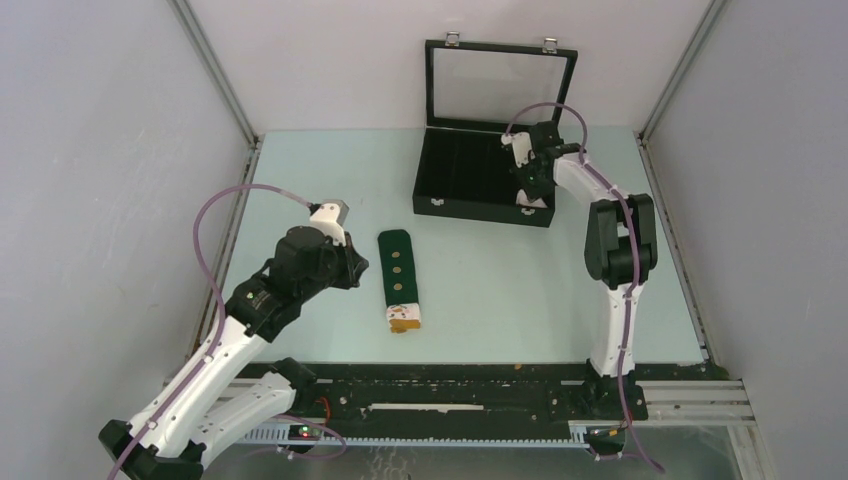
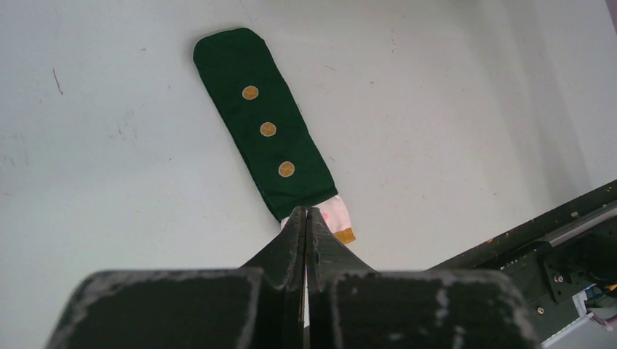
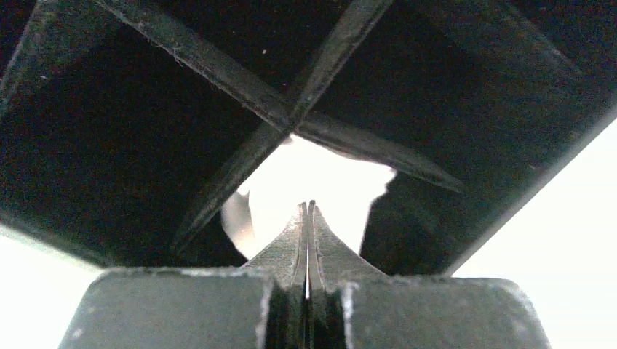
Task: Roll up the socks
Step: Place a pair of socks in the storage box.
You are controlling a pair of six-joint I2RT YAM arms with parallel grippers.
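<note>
From above, my left gripper (image 1: 352,270) is clenched on nothing, and the green sock (image 1: 399,275) lies flat just ahead of its tips (not rolled at all). My right gripper (image 1: 530,196), equally clenched, hangs inside the black box (image 1: 470,180).

On the left wrist camera, the sock's white-orange end lies right at the tips.

On the right wrist camera, a washed-out white shape, probably the white sock (image 3: 320,182), lies just beyond the tips, past the dividers (image 3: 291,109).

Rolling hasn't begun. Next I'd open the left jaws and pinch that near end.
</note>
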